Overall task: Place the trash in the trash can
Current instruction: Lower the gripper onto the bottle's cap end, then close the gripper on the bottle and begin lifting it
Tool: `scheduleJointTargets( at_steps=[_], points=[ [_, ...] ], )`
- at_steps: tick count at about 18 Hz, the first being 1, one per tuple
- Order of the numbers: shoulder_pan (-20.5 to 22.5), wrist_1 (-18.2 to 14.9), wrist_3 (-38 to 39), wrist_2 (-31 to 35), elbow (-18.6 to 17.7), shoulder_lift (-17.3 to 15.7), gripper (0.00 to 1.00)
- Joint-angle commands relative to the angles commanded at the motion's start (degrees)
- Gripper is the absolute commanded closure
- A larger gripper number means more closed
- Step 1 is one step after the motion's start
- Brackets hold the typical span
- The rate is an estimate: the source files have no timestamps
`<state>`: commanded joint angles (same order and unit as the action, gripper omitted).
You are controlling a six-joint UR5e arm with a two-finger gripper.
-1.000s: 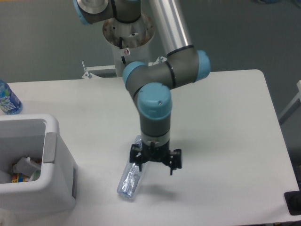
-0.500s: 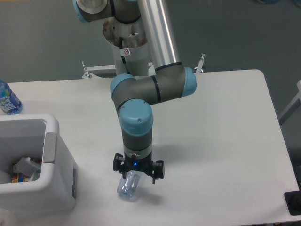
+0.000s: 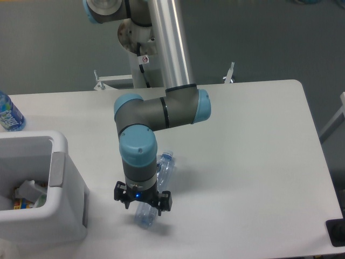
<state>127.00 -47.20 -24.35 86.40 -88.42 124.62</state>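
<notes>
The UR5e arm [image 3: 156, 110] reaches down from its mount behind the white table [image 3: 253, 162] and points its wrist straight at the tabletop near the front edge. The black two-finger gripper [image 3: 143, 202] sits directly over the crushed clear plastic bottle [image 3: 153, 189], which lies flat on the table, slanted, with its blue cap [image 3: 167, 156] pointing up and to the right, away from the camera, and its crumpled base toward the front edge. The gripper's body covers the middle of the bottle, so only the neck above the wrist and the base below it show. The fingers [image 3: 163, 201] stand on either side of the bottle, spread wider than it; whether the pads touch the plastic cannot be told from this angle. A small blue light glows on the gripper's body.

The white trash can [image 3: 59, 162] stands on the table at the left, near the bottle but not touching it, with its grey side panel [image 3: 56, 169] facing the arm. Inside, against the near-right part of the opening, lies a crumpled white paper wrapper [image 3: 29, 190] together with some coloured scraps that are too small to make out. A water bottle with a bright blue label [image 3: 9, 113] stands at the far left edge of the table, behind the trash can and well apart from the gripper.
</notes>
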Motion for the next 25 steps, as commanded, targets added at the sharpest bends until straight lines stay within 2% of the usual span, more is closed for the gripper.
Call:
scheduleJointTargets(
  at_steps=[8,22,25],
  points=[
    [-0.1,0.0,-0.2,0.7,0.4,2.1,0.00],
    [-0.2,0.1,0.1,3.1,0.4,3.6,0.00],
    [-0.2,0.1,0.3,3.2,0.4,3.5,0.09]
  ],
)
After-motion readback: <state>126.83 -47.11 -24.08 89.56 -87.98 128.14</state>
